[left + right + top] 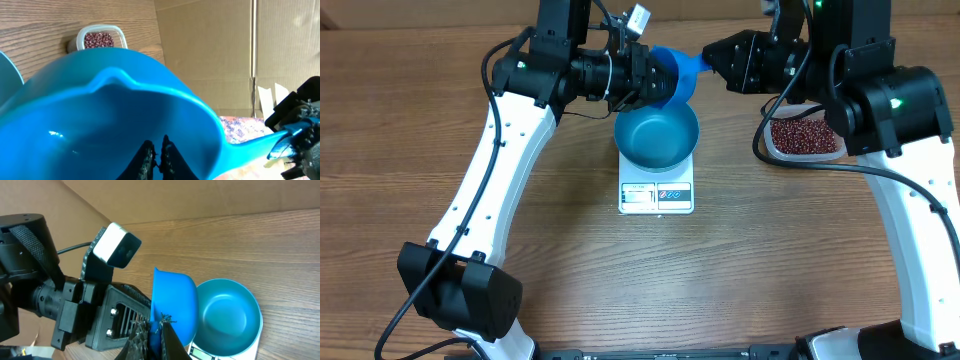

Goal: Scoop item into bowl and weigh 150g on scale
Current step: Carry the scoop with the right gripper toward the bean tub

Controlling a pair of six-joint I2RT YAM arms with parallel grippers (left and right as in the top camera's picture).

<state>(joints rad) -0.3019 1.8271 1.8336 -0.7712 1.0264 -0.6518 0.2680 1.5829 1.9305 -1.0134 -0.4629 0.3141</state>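
Note:
The blue bowl stands empty on the white scale. High above its far rim hangs a small blue scoop, held from both sides. My left gripper is closed down on the scoop's cup, and my right gripper is shut on its handle. The scoop fills the left wrist view; its inside looks empty around my left gripper. In the right wrist view my gripper pinches blue plastic beside the bowl. The beans lie in a clear tub to the right.
The clear tub stands on the wood table right of the scale, under my right arm. The scale's display strip faces the table's near edge. A cardboard wall rises behind the table.

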